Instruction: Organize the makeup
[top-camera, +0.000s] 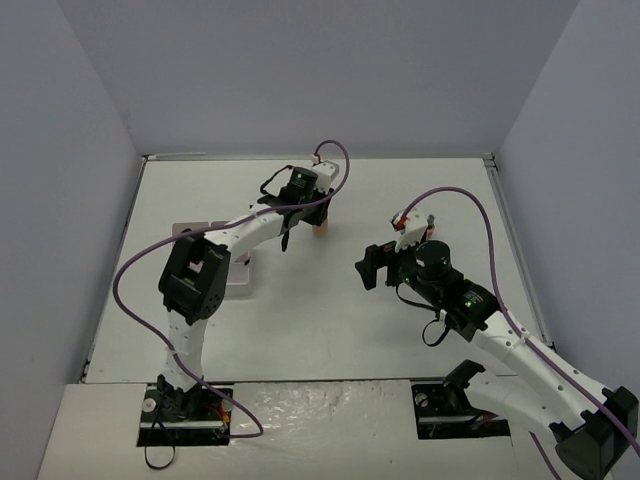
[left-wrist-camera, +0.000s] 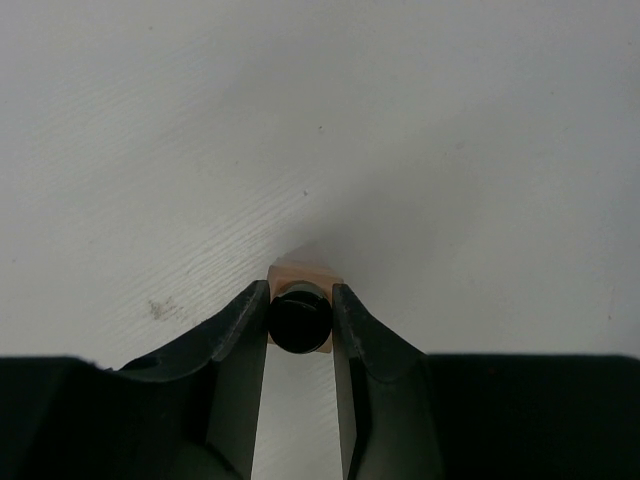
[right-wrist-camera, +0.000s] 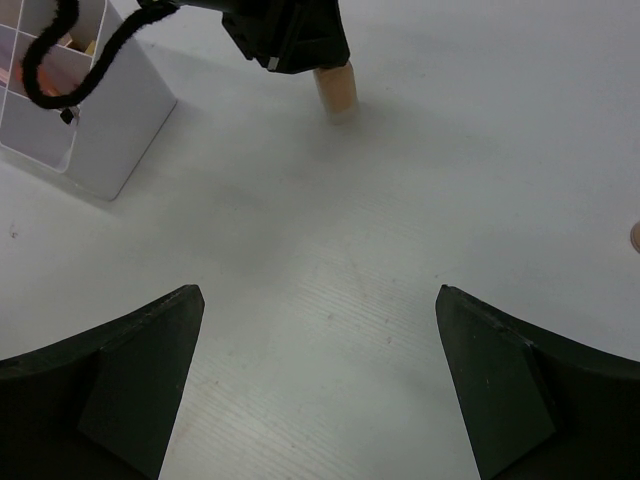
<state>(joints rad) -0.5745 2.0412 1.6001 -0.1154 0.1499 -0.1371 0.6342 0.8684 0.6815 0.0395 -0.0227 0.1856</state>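
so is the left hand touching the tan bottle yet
Touching. The left wrist view shows both fingers of the left hand pressed against the dark cap of the tan bottle, with no gap on either side.

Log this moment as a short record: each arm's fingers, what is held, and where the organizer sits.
left fingers: closed against both sides of the bottle's dark cap
right fingers: wide apart, holding nothing, above the table
tan bottle: held in the left fingers, lifted off the table
organizer: white, compartmented, on the table, apart from the bottle, to its left in the right wrist view
task status: bottle not yet in the organizer
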